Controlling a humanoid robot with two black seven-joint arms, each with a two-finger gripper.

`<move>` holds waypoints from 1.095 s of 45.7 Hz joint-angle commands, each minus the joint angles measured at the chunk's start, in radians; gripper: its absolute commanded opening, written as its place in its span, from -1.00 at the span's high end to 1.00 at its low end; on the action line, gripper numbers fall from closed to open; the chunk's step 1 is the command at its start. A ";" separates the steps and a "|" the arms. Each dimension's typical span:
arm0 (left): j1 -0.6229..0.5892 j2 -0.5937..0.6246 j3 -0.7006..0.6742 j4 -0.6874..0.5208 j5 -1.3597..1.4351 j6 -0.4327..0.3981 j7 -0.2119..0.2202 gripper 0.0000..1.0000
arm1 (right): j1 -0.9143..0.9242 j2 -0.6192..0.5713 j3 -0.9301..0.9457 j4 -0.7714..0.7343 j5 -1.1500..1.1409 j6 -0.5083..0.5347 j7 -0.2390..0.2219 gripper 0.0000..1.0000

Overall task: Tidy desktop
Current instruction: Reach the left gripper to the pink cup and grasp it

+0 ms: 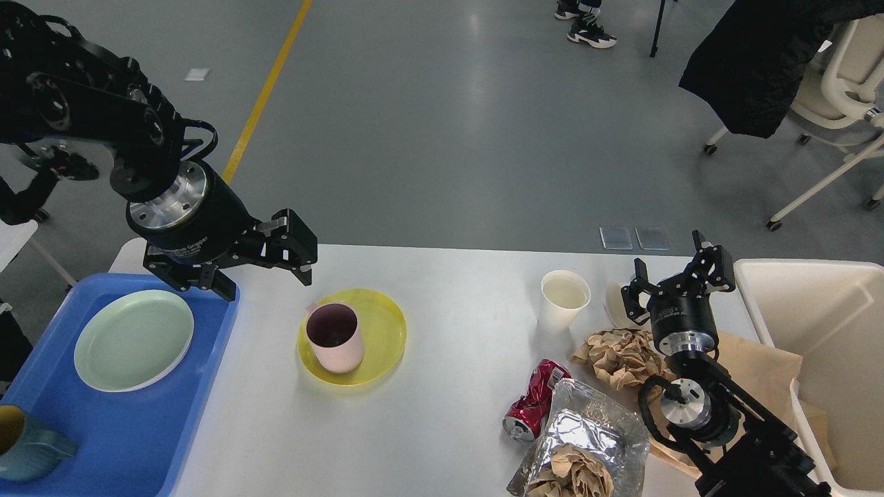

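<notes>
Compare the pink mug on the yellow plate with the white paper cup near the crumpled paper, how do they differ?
The pink mug stands on a round yellow plate; the white paper cup stands directly on the white desktop. The mug looks wider and has a dark inside, while the cup is slimmer with a pale inside. The mug sits left of centre, the cup towards the right. Both stand upright with open tops.
</notes>
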State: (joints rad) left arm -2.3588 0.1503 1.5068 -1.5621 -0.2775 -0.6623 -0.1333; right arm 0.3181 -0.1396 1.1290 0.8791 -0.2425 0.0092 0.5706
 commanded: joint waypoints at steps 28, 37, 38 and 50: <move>0.687 0.003 -0.082 0.435 -0.183 0.236 0.014 -0.83 | -0.001 0.000 0.000 0.000 0.000 0.000 0.000 -1.00; 0.763 -0.017 -0.115 0.504 -0.224 0.276 0.014 -0.83 | -0.001 0.000 0.000 0.001 0.000 0.000 0.000 -1.00; 0.771 -0.018 -0.117 0.511 -0.226 0.285 0.014 -0.83 | -0.001 0.000 0.000 0.001 0.000 0.000 0.000 -1.00; 0.860 -0.077 -0.178 0.568 -0.209 0.412 0.012 -0.85 | -0.001 0.000 0.000 0.001 0.000 0.000 0.000 -1.00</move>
State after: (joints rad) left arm -1.5335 0.0981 1.3461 -1.0178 -0.4938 -0.2946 -0.1200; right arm 0.3174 -0.1396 1.1290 0.8806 -0.2424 0.0092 0.5706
